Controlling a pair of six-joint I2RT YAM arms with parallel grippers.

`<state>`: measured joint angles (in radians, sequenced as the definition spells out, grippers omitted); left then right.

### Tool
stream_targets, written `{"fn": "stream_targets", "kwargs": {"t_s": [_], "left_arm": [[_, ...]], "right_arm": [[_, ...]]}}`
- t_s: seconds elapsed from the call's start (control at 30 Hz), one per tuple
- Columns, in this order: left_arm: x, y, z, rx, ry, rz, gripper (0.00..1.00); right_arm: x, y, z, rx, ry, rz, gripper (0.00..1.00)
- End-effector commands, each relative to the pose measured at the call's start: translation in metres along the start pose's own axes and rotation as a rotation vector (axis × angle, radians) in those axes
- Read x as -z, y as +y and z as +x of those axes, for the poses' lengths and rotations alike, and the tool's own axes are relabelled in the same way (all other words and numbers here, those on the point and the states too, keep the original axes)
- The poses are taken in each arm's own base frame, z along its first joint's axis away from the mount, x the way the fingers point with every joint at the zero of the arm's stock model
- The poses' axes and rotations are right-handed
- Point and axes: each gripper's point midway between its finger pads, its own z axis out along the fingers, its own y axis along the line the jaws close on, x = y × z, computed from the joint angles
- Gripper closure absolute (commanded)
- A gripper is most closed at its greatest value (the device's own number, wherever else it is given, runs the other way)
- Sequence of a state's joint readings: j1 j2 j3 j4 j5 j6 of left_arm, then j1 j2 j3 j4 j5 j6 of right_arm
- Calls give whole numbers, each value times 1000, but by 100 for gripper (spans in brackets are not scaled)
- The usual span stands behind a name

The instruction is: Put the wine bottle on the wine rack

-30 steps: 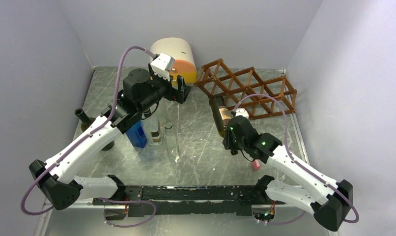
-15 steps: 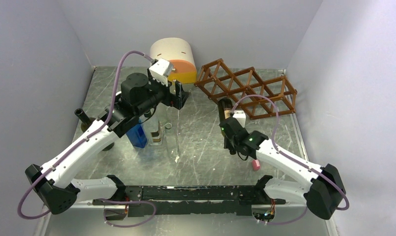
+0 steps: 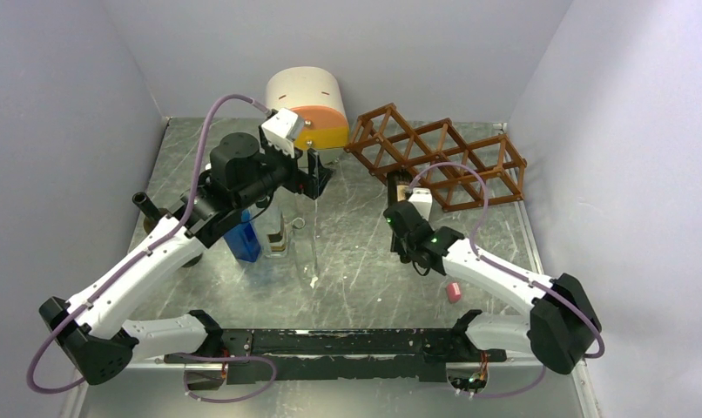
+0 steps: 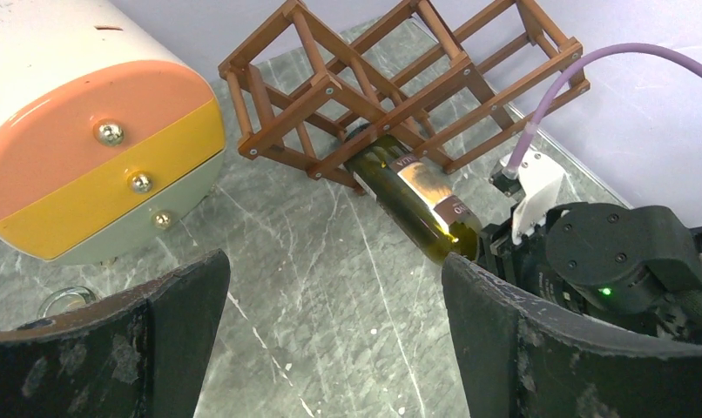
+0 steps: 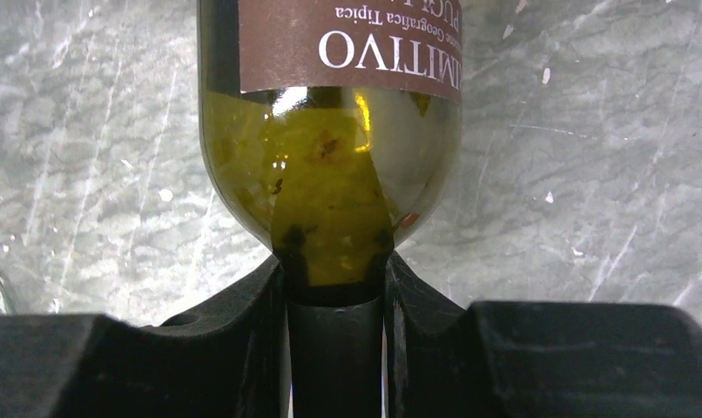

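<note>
We find the right gripper (image 5: 334,279) clamped on the wine bottle (image 4: 415,196) by its neck, base at a lower cell of the wine rack (image 4: 391,87), 1 o'clock from above. The left gripper (image 4: 330,296) stands apart. Step: insertion. Next, we judge, a straight push toward 12 o'clock.

Cream-orange cabinet (image 3: 302,91), blue block (image 3: 242,241)

You only get the bottle (image 5: 330,174) shoulder in the right wrist view; its body and label run off the top edge. From the left wrist view, its base is lost behind the rack (image 4: 400,78) bars. Overhead, the right arm (image 3: 496,270) covers most of it. The pink bit (image 3: 453,292) is too small to call.
</note>
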<state>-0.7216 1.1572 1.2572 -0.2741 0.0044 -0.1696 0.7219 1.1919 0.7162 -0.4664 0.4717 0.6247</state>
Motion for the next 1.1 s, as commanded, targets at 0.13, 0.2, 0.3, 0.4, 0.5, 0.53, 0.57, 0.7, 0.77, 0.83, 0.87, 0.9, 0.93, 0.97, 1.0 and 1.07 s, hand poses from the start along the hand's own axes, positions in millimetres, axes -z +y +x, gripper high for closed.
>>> {"fn": "stream_targets", "kwargs": {"t_s": [0.13,0.2,0.3,0.4,0.5,0.53,0.57,0.7,0.77,0.83,0.87,0.9,0.93,0.97,1.0,1.07], "left_arm": [[11,-8,-8,12,-15,39,5],[13,-8,-8,13,-14,41,5],[15,-8,-9,15,-16,41,5],[16,-8,-9,14,-16,39,5],[17,-9,-9,15,-14,40,5],[17,-9,-9,15,-13,39,5],[18,-9,-10,16,-13,39,5],[20,-8,-10,15,-13,36,5],[20,-8,-11,15,-16,35,5],[21,-8,-11,14,-17,36,5],[21,-8,-11,13,-17,37,5],[21,-8,-11,13,-18,37,5],[21,-8,-11,13,-19,36,5],[22,-8,-12,12,-20,36,5],[22,-8,-12,11,-20,37,5],[22,-8,-11,8,-18,37,5]], "right_arm": [[-15,12,-69,-221,-204,-30,100],[-23,12,-72,-239,-192,-31,100],[-32,11,-77,-266,-192,-19,100],[-39,14,-84,-286,-206,-22,100],[-45,16,-91,-294,-218,-27,100],[-46,16,-94,-298,-223,-26,100],[-49,15,-96,-298,-223,-24,100],[-55,15,-108,-305,-235,-28,100],[-57,13,-113,-311,-241,-24,100],[-61,12,-116,-321,-232,-24,100],[-63,14,-115,-320,-219,-34,100],[-67,9,-116,-335,-213,-25,100],[-69,7,-117,-340,-209,-24,100],[-71,6,-118,-343,-210,-27,100],[-72,5,-120,-348,-211,-30,100],[-75,5,-122,-349,-211,-39,100]]}}
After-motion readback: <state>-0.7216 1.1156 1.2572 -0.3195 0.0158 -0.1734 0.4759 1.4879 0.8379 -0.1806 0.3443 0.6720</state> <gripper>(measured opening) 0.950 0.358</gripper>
